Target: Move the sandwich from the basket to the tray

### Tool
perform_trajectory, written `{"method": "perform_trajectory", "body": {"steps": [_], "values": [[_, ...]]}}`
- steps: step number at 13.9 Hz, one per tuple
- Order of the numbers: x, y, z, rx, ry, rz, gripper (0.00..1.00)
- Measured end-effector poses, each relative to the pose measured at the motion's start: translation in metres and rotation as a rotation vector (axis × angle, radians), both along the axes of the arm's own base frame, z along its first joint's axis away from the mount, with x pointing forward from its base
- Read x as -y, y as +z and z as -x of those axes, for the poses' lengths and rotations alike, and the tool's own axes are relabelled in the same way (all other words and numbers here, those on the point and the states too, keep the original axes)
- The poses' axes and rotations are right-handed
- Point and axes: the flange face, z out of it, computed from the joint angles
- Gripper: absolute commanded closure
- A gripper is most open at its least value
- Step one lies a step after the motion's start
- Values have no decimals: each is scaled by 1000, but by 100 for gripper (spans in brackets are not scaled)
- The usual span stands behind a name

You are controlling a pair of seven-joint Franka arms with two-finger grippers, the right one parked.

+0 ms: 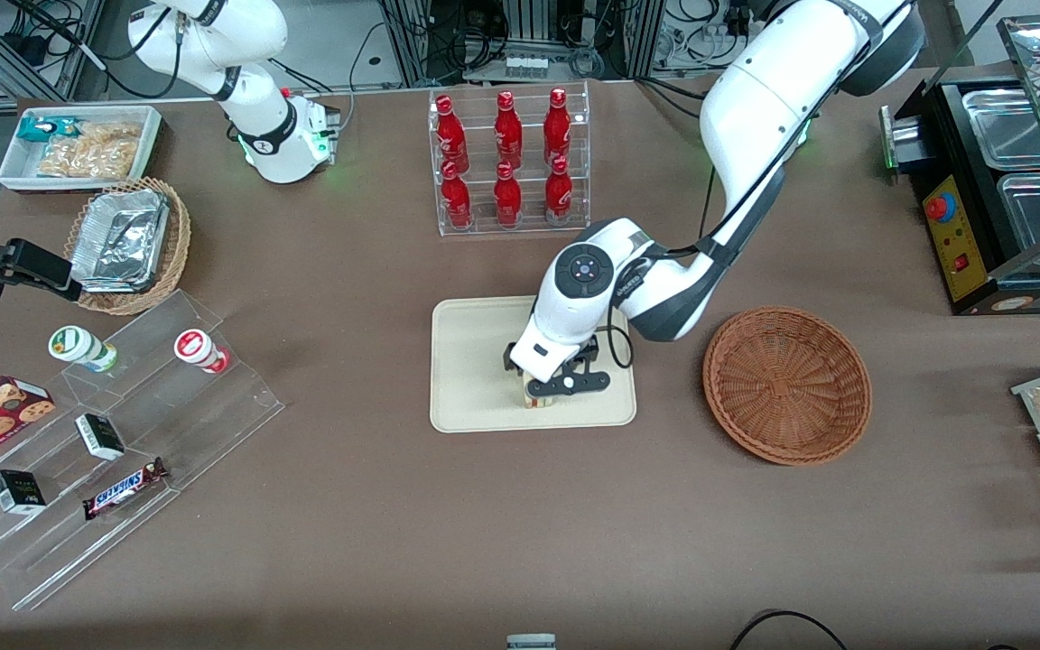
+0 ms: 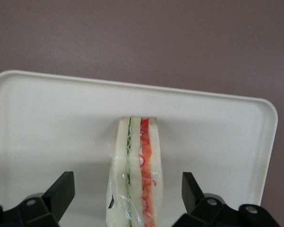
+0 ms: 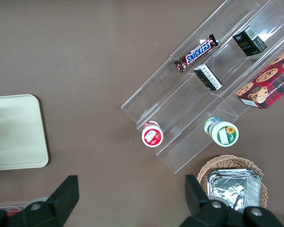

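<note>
The sandwich (image 2: 135,172) is seen standing on edge on the tray (image 2: 47,123), its cut face of pale bread with green and red filling turned toward the wrist camera, and its long axis runs straight down the middle of the gap between the fingers. The gripper (image 1: 559,384) is held low over the tray's side nearer the front camera, and the two fingertips (image 2: 61,191) are spread wide — a clear strip of tray shows between each one and the bread, so nothing is pinched. The sandwich is thus judged to be already released on the tray, with the wedge's flat bread faces turned toward the fingers on either side. The basket (image 1: 787,384), lying beside the tray toward the working arm's end of the table, is seen to hold nothing. The coming move is judged to be a withdrawal, and it turns on this one relation: since the wedge lies centred between the open fingers, a straight lift would be expected to clear it — a sideways drift could tip it over.
</note>
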Motion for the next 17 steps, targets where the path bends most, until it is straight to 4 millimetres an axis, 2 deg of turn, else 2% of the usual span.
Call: {"method": "perform_trajectory", "body": {"steps": [2, 4, 6, 9, 12, 17], "values": [[-11, 23, -22, 46, 33, 7, 0], [-24, 46, -35, 61, 58, -19, 0], [-40, 72, -39, 36, 77, -86, 0], [-73, 128, -44, 32, 125, -153, 0], [-136, 183, -50, -18, 154, -216, 0], [-253, 263, -45, -128, 21, -239, 0]]}}
